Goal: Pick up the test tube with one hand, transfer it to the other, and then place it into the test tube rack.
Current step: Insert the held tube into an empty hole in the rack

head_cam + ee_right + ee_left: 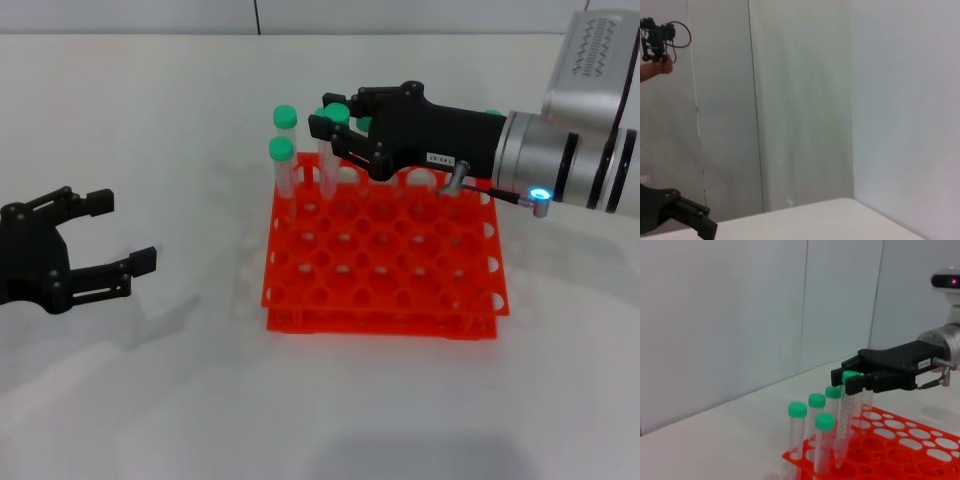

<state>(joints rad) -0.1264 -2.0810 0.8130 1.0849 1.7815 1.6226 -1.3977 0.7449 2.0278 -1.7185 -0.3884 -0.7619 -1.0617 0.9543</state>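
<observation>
From the head view, the right gripper point(330, 125), wearing a small white label with print too tiny to read, is clamping the green-capped test tube point(328, 150) over the orange-red test tube rack's point(385, 262) back-left corner. The left gripper point(125, 230) is held spread apart above the white table point(150, 400).

From the left wrist view, the clear tube point(844, 417) is hanging tilted, its tip just above a rack point(890, 440) hole beside four standing green-capped tubes point(812, 425).

The right gripper point(335, 128) was matte black with a small white printed label, its silver, black-banded arm showing a blue light. The left gripper point(105, 232) was plain black.

Capped tubes point(284, 150) crowd the rack's point(385, 300) far-left corner.
</observation>
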